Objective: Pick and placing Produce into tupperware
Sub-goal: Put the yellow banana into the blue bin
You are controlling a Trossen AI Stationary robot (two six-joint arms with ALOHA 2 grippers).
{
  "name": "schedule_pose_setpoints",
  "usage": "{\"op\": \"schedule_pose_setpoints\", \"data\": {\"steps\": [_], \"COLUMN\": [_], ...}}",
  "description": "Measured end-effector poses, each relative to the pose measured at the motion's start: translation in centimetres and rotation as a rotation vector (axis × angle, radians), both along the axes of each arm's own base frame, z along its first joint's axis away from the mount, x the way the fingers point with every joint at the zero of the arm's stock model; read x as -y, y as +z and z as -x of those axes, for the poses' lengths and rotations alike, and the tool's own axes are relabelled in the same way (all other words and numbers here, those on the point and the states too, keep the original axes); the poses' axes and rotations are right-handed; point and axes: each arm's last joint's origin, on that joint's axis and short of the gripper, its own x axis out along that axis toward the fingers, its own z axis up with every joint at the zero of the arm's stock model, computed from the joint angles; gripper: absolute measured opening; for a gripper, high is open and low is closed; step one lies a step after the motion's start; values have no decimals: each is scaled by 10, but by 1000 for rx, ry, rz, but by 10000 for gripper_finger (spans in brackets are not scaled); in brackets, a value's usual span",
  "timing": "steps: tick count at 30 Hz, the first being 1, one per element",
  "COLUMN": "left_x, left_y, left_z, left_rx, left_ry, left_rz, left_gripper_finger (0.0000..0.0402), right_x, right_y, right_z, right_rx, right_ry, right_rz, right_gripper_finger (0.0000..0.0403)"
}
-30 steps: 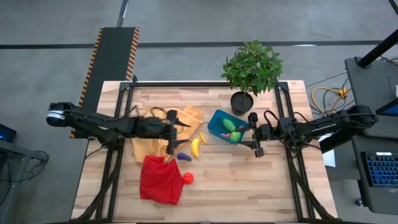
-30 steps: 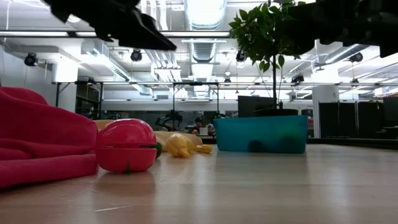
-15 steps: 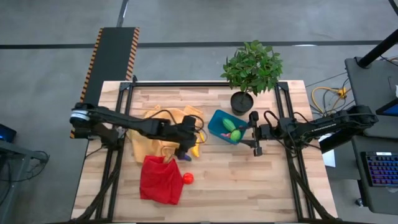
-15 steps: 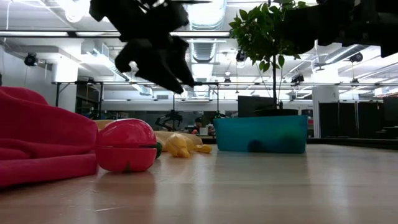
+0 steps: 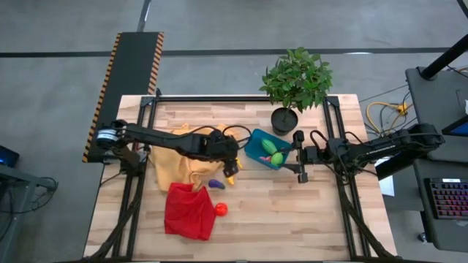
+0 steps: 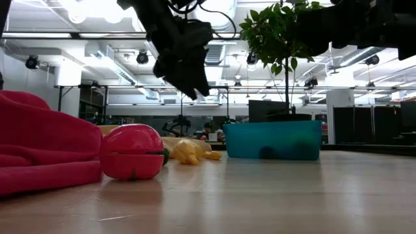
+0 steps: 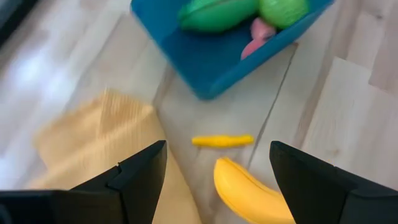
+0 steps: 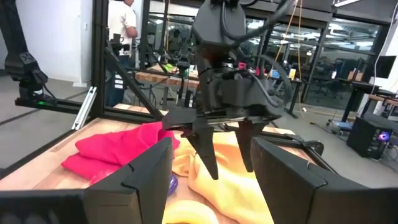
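Teal plastic marks the tupperware (image 5: 262,148), sitting right of the table's middle with two green ovals (image 5: 270,147) and a small pink piece (image 7: 256,38) already inside. Just behind it stands a black plant pot (image 5: 284,119) with a leafy plant (image 5: 296,77).

The left gripper (image 5: 232,162) hangs above the yellow banana (image 5: 229,173), its fingers spread apart and holding nothing. A thin yellow strip (image 7: 222,140) lies on the wood between the banana and the container. Under the left arm spreads a yellow-orange cloth (image 5: 175,161), and nearer the front lies a red cloth (image 5: 188,210) with the red round piece (image 5: 221,210) at its right edge. The purple piece (image 5: 215,183) rests between the banana and the red cloth.

The right gripper (image 5: 299,157) waits just right of the container; its fingers are parted and empty.

From table height, the red round piece (image 6: 132,152) and red cloth (image 6: 45,146) fill the left foreground, the banana (image 6: 186,152) shows behind them, and the container's wall (image 6: 273,140) hides its contents. The left wrist view alone shows the pink piece and the yellow strip clearly. The right wrist view looks across at the left gripper (image 8: 225,151) with its open fingers, and a person stands far off in the room.
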Motion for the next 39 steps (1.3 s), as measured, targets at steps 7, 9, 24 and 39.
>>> {"op": "schedule_pose_setpoints", "data": {"steps": [7, 9, 24, 39], "left_x": [2, 4, 21, 25], "left_y": [-5, -6, -51, -76], "left_z": [4, 3, -10, -15], "left_rx": [29, 43, -20, -60], "left_ry": [220, 270, 502, 593], "left_rz": [237, 273, 393, 404], "left_gripper_finger": [270, 270, 270, 270], "right_x": [0, 0, 0, 0], "right_y": [0, 0, -8, -10], "right_z": [0, 0, 0, 0], "right_rx": [-1, -2, -90, -104], "right_ry": [1, 2, 5, 4], "right_rz": [0, -4, -77, -70], "right_gripper_finger": [210, 210, 210, 210]}}
